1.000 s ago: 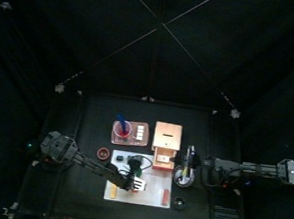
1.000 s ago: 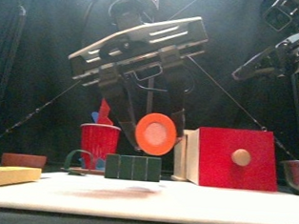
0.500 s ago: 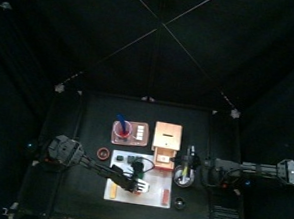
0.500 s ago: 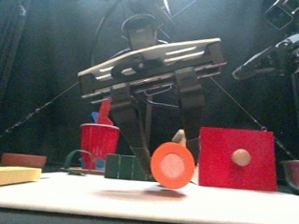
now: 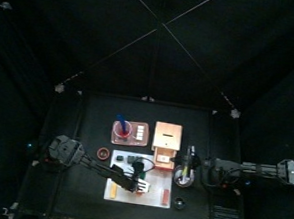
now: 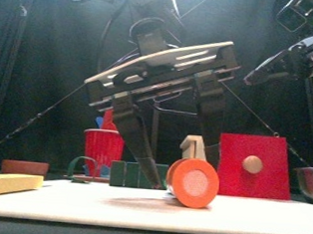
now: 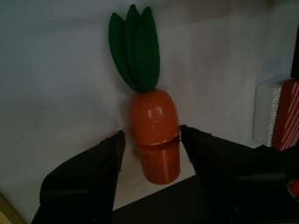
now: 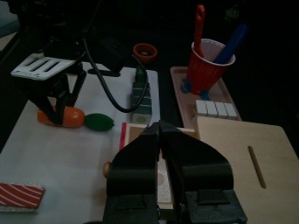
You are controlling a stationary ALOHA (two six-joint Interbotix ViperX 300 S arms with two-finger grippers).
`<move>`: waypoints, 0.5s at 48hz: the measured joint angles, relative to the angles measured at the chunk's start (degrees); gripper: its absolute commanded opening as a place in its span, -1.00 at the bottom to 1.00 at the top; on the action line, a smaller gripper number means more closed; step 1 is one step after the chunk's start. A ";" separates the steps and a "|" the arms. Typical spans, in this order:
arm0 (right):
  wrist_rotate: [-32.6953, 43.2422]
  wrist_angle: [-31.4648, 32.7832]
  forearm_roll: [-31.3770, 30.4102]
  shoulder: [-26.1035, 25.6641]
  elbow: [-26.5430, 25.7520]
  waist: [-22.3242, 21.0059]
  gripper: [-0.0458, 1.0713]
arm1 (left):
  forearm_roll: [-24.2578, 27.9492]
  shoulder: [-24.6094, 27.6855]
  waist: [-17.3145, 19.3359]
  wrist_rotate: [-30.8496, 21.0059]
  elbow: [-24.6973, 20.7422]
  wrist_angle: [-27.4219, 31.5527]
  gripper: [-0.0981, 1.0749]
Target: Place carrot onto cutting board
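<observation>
Straddling the carrot [image 7: 155,140] lying on the cutting board [image 7: 52,96], our left gripper [image 7: 152,157] stands open; our right gripper [image 8: 173,162] is closed.

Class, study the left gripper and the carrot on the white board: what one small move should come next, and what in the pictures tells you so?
Probably lift the left gripper straight up, clear of the carrot. The carrot seems to lie on the cutting board, with the jaws standing open on either side of it rather than pinching it, so the placing looks done. The right gripper rests apart, shut.
</observation>
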 measured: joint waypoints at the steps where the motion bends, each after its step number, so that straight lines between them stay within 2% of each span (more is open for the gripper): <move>1: 0.00 0.00 0.00 0.00 0.09 0.00 -0.84 | 0.00 0.00 -0.09 0.00 -0.09 0.00 0.66; 24: 0.00 0.79 0.00 0.00 0.09 0.00 -0.84 | 0.70 -0.53 0.00 0.09 0.00 0.09 0.66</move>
